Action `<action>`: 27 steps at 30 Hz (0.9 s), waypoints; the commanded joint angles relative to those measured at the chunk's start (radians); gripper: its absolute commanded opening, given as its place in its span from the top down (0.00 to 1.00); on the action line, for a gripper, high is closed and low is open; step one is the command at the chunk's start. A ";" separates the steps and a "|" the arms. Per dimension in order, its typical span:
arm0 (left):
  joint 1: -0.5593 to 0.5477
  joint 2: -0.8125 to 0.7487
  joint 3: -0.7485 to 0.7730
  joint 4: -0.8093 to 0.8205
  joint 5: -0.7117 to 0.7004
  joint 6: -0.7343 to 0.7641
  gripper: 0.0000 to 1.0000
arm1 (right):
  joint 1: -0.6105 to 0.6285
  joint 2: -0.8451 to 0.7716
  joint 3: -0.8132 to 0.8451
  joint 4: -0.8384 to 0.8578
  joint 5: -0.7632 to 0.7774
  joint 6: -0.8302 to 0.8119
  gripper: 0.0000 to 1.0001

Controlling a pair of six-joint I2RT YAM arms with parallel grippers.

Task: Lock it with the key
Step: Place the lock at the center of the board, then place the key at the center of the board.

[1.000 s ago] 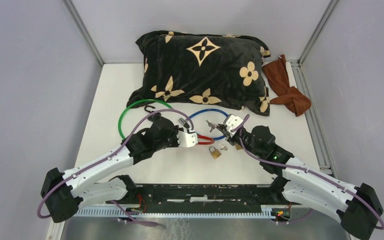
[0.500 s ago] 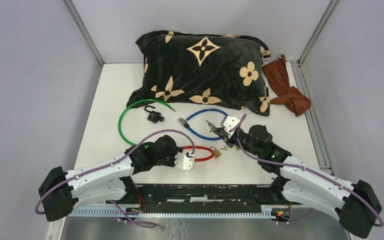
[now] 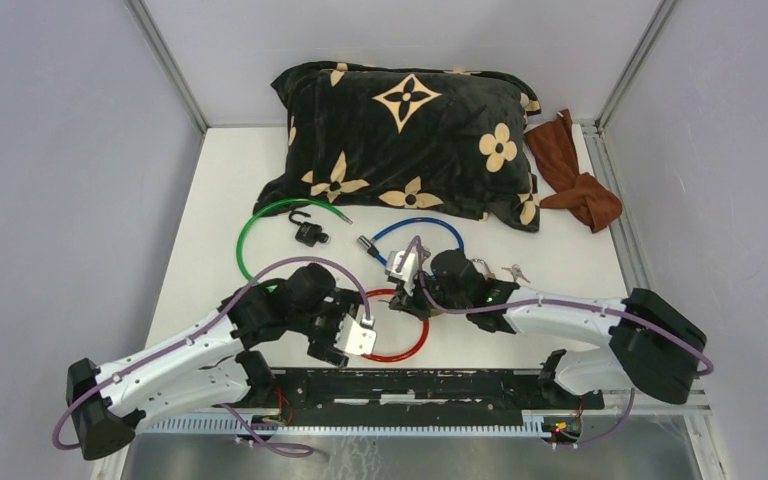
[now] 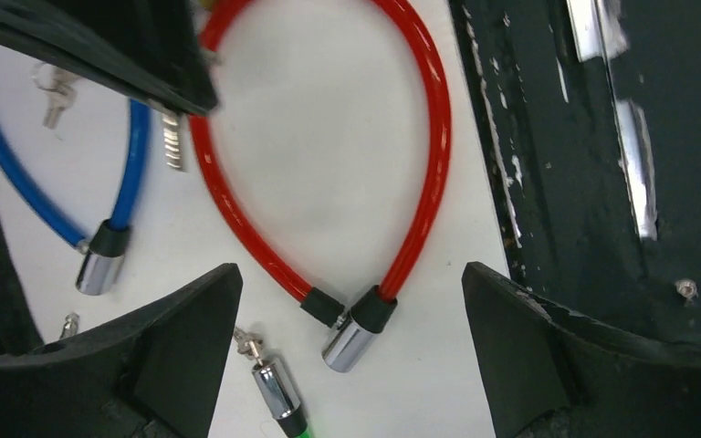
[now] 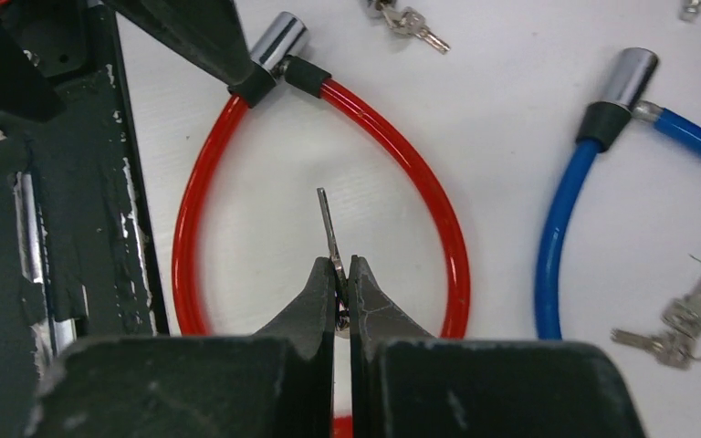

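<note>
The red cable lock (image 3: 415, 340) lies in a loop near the table's front edge. Its chrome barrel (image 4: 351, 339) sits between my left gripper's (image 4: 351, 274) wide-open fingers, which touch nothing. The cable's black-capped free end meets the barrel's mouth, with a sliver of metal pin showing. My right gripper (image 5: 345, 265) is shut on a thin silver key (image 5: 329, 233). The key's blade points forward over the inside of the red loop (image 5: 420, 187), toward the barrel (image 5: 277, 38). In the top view the right gripper (image 3: 400, 268) hovers at the loop's far side, and the left gripper (image 3: 355, 335) at its near left.
A blue cable lock (image 3: 430, 225) and a green cable lock (image 3: 250, 225) lie beyond, with a black padlock (image 3: 308, 233) between them. Loose key bunches (image 5: 675, 324) (image 5: 406, 20) lie on the table. A dark pillow (image 3: 410, 130) and a brown cloth (image 3: 575, 175) are at the back. The black rail (image 3: 440, 385) borders the front.
My left gripper pulled the red lock toward the front edge, then opened and let it go. My right arm swung left with the key to above the red loop.
</note>
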 commanded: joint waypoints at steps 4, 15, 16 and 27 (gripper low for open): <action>0.172 -0.111 0.077 0.254 0.126 -0.456 0.03 | 0.048 0.172 0.151 -0.063 -0.042 0.063 1.00; 0.474 -0.335 -0.007 0.467 0.155 -0.901 0.04 | 0.081 0.257 0.281 -0.204 -0.007 0.039 0.52; 0.484 -0.341 -0.002 0.472 0.154 -0.918 0.03 | 0.081 0.246 0.288 -0.213 0.006 0.034 0.47; 0.598 -0.322 0.039 0.506 -0.117 -1.196 0.05 | 0.080 0.065 0.280 -0.258 0.237 -0.015 0.02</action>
